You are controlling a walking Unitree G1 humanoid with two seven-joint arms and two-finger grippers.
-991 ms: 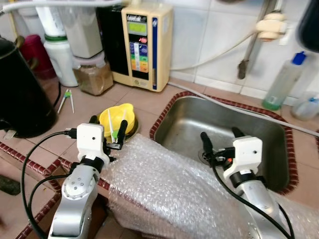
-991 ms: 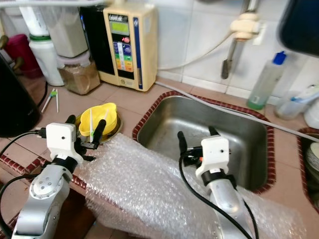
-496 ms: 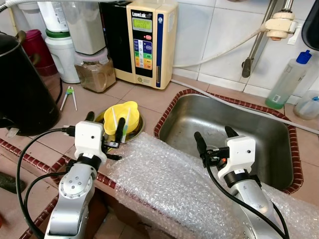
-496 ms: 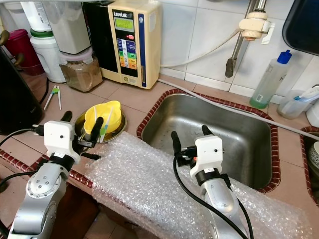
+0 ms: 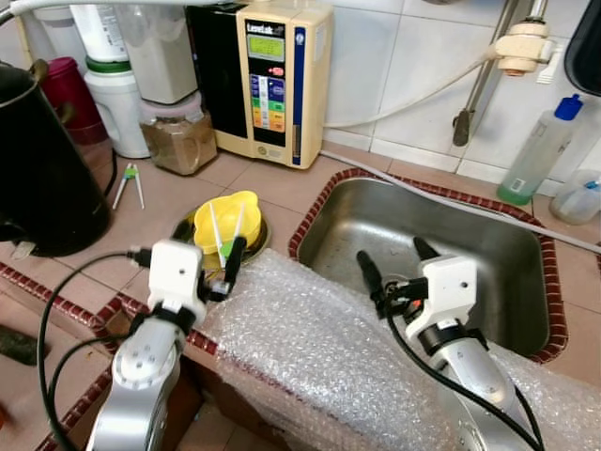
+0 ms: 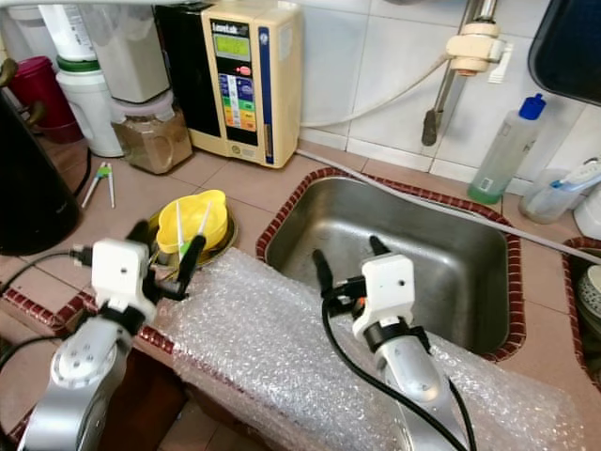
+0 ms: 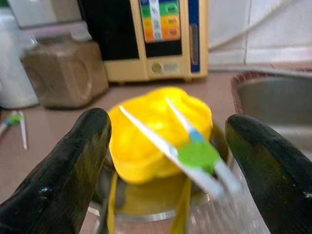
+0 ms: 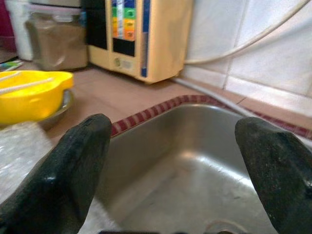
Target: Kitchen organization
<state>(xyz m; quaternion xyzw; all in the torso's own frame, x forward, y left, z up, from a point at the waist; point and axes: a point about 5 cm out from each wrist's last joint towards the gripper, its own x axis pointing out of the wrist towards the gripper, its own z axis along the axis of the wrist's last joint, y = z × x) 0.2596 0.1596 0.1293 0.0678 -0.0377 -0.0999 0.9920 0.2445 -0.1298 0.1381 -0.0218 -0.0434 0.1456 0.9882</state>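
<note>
my left hand point(image 5: 207, 252) hangs with fingers apart, the yellow bowl point(image 5: 223, 219) straight ahead of it on the table, white tongs point(image 7: 190, 148) across its rim pointing back at me. my right hand point(image 5: 390, 265), also spread, faces the sink point(image 5: 526, 246), farther off.

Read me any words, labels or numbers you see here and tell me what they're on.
"LeveLuk", roughly, small and blurred: top of the cream water machine.
Coloured button labels on the machine: too small to read.
Label on the clear bottle: too small to read.
</note>
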